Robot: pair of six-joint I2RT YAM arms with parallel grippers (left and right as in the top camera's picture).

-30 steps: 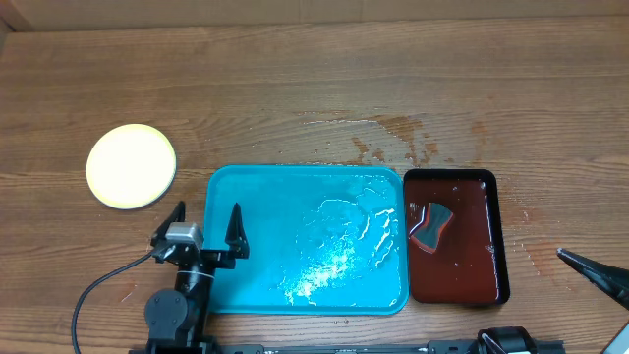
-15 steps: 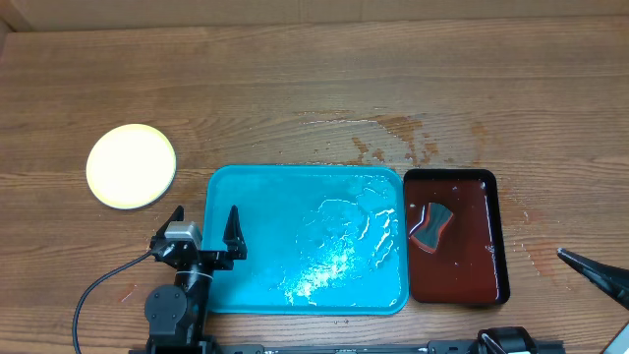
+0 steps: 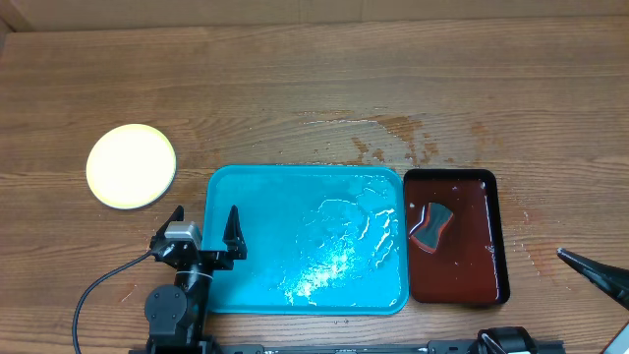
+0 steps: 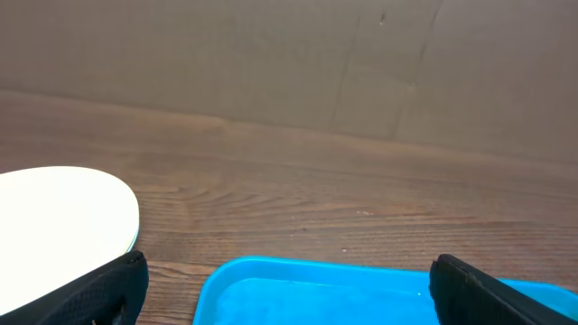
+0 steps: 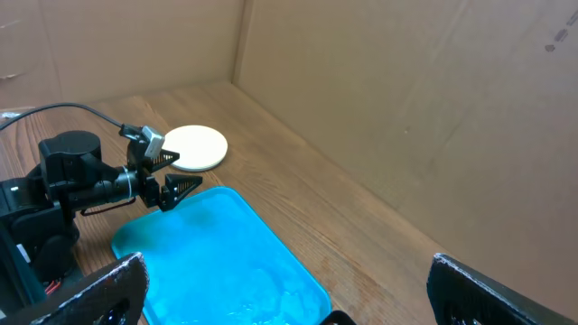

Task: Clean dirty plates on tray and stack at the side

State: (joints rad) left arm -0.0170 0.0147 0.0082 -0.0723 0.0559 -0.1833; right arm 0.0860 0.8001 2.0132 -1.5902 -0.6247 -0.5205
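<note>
Leftmost, the plates lie on the table as one pale yellow-green disc. How many are stacked I cannot tell. They sit well apart from the tray, up and to the left of the left gripper. That gripper's fingers are spread wide and hold nothing: one is over the table, the other over the tray's left edge. In the left wrist view the plates show just beside the left finger. The tray holds a glistening film of water. Just beside its right side, a small tray – red-brown – holds dark liquid and a sponge. At the far right edge the right gripper is spread wide and empty, well apart from the plates.
</note>
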